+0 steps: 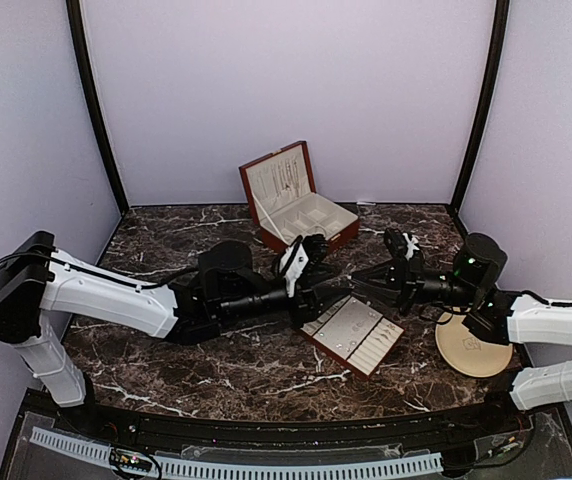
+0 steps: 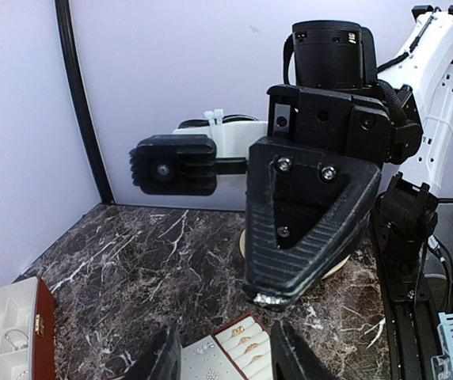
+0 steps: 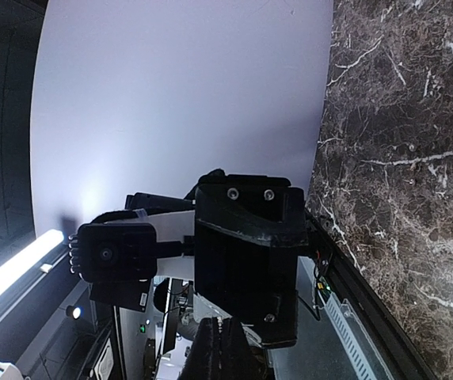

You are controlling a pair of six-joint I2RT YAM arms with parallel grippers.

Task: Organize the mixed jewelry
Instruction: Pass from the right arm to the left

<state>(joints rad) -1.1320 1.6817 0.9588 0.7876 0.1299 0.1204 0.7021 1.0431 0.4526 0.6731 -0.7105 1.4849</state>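
The right claw (image 2: pixel 272 291) pinches a tiny sparkling jewelry piece (image 2: pixel 266 300) at its tips; the left claw (image 2: pixel 225 355) hangs partly open, facing it. Probably light and slippery; pinch squarely across its middle.

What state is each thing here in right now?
Wooden box: open, lid tilted back.
Ring tray: flat on the table, apart from the box, rings in its slots.
Left end effector: open.
Right end effector: shut on a small sparkly piece.
Plate: flat on the table.
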